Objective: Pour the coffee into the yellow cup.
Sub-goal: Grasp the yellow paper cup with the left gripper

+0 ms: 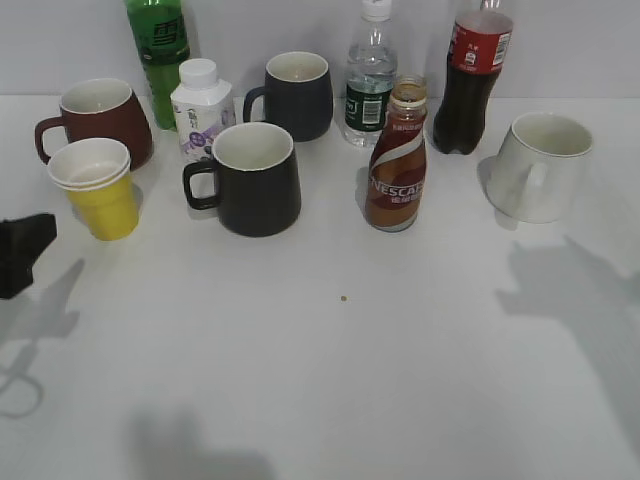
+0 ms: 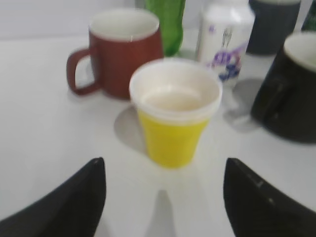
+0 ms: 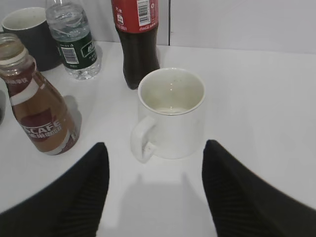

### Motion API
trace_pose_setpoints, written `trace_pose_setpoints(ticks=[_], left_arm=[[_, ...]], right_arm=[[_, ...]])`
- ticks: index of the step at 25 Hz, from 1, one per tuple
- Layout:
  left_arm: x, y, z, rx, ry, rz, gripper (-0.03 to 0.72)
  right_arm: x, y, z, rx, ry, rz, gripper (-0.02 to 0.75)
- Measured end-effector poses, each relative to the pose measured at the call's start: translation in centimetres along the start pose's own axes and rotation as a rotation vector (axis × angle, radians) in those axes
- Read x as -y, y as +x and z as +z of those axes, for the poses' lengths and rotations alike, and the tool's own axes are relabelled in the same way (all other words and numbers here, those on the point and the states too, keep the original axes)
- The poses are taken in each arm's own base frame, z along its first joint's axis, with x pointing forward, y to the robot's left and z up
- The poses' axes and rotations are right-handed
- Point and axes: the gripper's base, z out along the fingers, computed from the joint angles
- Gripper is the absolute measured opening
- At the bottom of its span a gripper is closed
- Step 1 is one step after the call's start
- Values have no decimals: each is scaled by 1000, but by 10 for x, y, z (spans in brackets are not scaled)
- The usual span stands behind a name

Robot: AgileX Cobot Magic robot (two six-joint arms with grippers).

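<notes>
The coffee bottle [image 1: 397, 160], curvy with a NESCAFE label and brown liquid, stands upright at the table's middle back; it also shows at the left of the right wrist view [image 3: 39, 103]. The yellow cup [image 1: 97, 189] stands at the left in front of the dark red mug [image 1: 98, 120]. In the left wrist view the yellow cup [image 2: 174, 113] is empty and stands just ahead of my open left gripper [image 2: 164, 170], whose tip shows at the exterior view's left edge [image 1: 22, 252]. My open right gripper [image 3: 155, 153] faces a white mug [image 3: 170, 114] and holds nothing.
A black mug [image 1: 252, 178], a dark blue mug [image 1: 295, 94], a small white bottle [image 1: 202, 107], a green bottle [image 1: 159, 55], a water bottle [image 1: 370, 80] and a cola bottle [image 1: 474, 80] crowd the back. The white mug [image 1: 540, 166] stands at the right.
</notes>
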Motion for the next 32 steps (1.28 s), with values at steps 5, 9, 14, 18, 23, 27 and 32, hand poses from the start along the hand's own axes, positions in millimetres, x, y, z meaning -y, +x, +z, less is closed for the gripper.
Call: trace_pose_setpoints(ticks=[5,9,14,18,23,27,32], left_arm=[[2,15,8,17,26,63,565],[2,27,27,44,30,79,587],[3,41,50,109,32,88,604],[6,44,73,131,54,100,605],[7,45,94,141,49,97,605],[7,46,111,144,50,97,604],[8,48,129,148,45,95,599]], right_arm=[[-12,-1,3,19,-62,-12,449],[-19,1,13,22,-94,-23,451],[-21,3,25,31,-95,-21,451],[-22,7,39,31,-95,5,452],[-23,16,62,38,-95,58,451],[-24,25,82,55,-98,70,451],[-35,40,102,74,-168,1,451]])
